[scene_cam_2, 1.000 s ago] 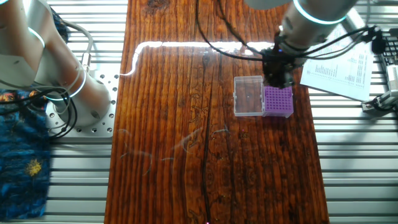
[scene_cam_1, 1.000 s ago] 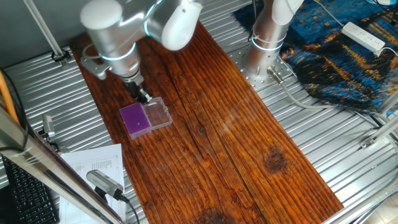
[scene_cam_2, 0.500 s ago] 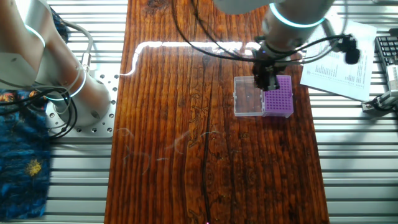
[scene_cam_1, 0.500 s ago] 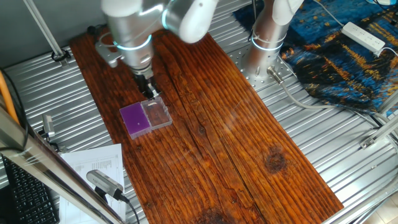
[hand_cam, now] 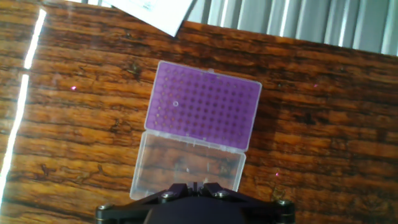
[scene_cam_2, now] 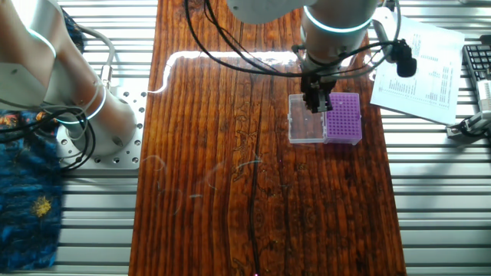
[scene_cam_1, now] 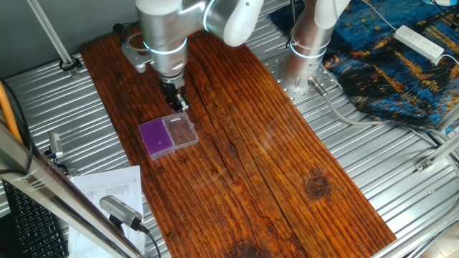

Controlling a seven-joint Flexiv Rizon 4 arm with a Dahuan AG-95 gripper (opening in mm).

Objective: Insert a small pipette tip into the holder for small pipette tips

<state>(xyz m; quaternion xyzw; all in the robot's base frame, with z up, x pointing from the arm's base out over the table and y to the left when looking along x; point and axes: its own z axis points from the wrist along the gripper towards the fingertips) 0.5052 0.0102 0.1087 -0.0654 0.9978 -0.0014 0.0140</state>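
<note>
The holder for small pipette tips (hand_cam: pixel 205 107) is a flat purple block with a grid of holes; it also shows in one fixed view (scene_cam_1: pixel 154 137) and the other fixed view (scene_cam_2: pixel 345 119). One small pipette tip (hand_cam: pixel 175 104) stands in a hole near the holder's left side, seen as a pale ring, and as a speck in one fixed view (scene_cam_1: pixel 157 141). My gripper (hand_cam: pixel 194 185) hovers over the clear box, off the purple block. Its jaws are shut with nothing between them. It also shows in both fixed views (scene_cam_1: pixel 178 106) (scene_cam_2: pixel 317 100).
A clear plastic box (hand_cam: pixel 189 171) is joined to the holder's near edge. Printed paper (scene_cam_2: pixel 426 73) lies beside the wooden board (scene_cam_2: pixel 253 199). A second arm's base (scene_cam_1: pixel 310 43) stands at the board's far side. Ribbed metal table (scene_cam_1: pixel 387 165) surrounds the board.
My gripper has moved off the purple holder, across toward the clear box. The tip stays in the holder; holder and box have not moved.
</note>
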